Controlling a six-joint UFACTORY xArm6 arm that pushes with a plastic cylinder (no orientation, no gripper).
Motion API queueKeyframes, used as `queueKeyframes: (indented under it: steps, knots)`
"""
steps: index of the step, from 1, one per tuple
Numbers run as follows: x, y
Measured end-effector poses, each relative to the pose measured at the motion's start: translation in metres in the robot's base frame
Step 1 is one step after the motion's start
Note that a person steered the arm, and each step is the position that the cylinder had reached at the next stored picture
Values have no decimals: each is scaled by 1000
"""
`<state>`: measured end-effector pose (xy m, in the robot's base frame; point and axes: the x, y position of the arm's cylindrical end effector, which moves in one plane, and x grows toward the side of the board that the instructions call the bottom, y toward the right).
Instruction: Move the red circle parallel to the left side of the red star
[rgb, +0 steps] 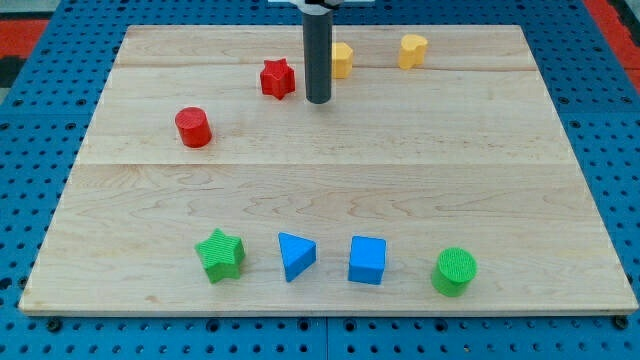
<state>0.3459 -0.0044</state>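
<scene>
Blue pegboard with lots of little holes shows all around a pale wooden board (330, 190); the blocks sit on that board.

Nearest the view's bottom is a row of four: a green star (220, 254), a blue triangle (296, 256), a blue cube (367, 260) and a green circle (455, 271); they stand apart from each other and far from the job.

Farther up, toward the view's left, sits the red circle (193, 127); that is the one to move; nothing touches it. Up and to the right of it is the red star (278, 78); the two are near but with a clear gap. So the circle is already on the star's left side, only lower in the view; I think it needs a push toward the view's top to line up.

My tip (318, 101) is just beside the star, on its right, with the star between it and the circle; the rod has no claw, so it holds nothing and touches no block.

Behind the rod is a yellow block (342, 60), partly hidden; another yellow block (412, 50), maybe a heart, sits farther right.

What could go wrong: going straight to the circle could bump the star and shift it; pushing the round circle off-centre could make it slip sideways.
</scene>
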Motion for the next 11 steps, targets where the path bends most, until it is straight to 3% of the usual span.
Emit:
queueKeyframes:
  steps: [1, 2, 5, 7, 8, 9, 10, 11]
  knots:
    - [86, -4]
    - [108, -66]
    - [69, -181]
    - [55, -168]
    - [92, -161]
    - [54, -136]
    - [25, -164]
    - [31, -163]
